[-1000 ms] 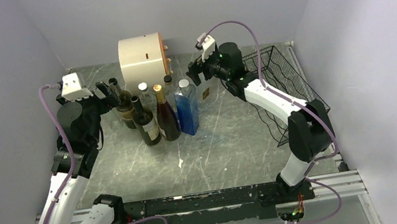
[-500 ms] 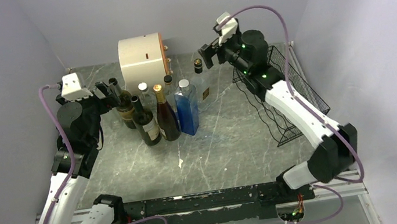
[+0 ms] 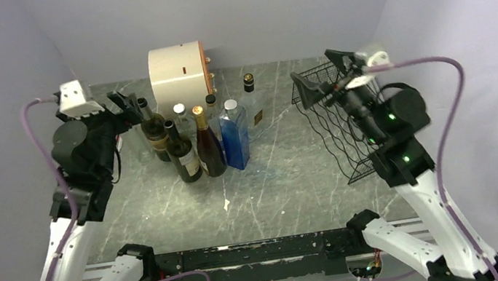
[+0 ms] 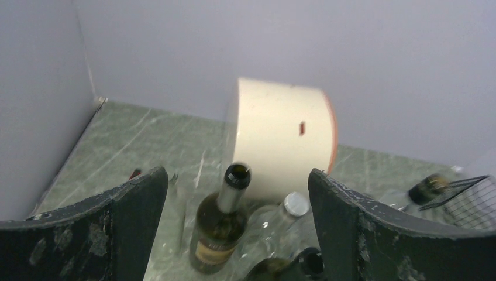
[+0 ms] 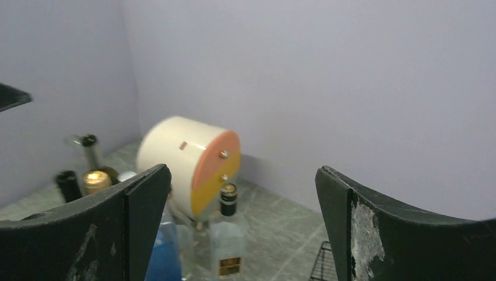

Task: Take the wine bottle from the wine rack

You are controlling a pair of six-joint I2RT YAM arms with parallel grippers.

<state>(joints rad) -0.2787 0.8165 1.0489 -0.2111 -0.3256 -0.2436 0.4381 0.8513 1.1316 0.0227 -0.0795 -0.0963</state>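
1. Right gripper [image 3: 317,84] spread wide, empty; wine rack [image 3: 356,125] far below it, cells showing no bottle. Descending risks snagging mesh.
2. Left gripper [image 3: 125,103] open, empty; dark bottle [image 3: 153,130] just ahead of its fingers [image 4: 117,234]. A nudge could topple the neighbouring bottles [image 3: 209,146].

Top external: high behind both arm bases, looking down across the grey marbled surface [image 3: 288,179]. Wrist views: low, between own jaws, facing the rear wall. All three share cream cylinder drum [image 3: 177,70], clustered glass bottles [image 3: 202,140], black wire-mesh wine rack [image 3: 324,122].
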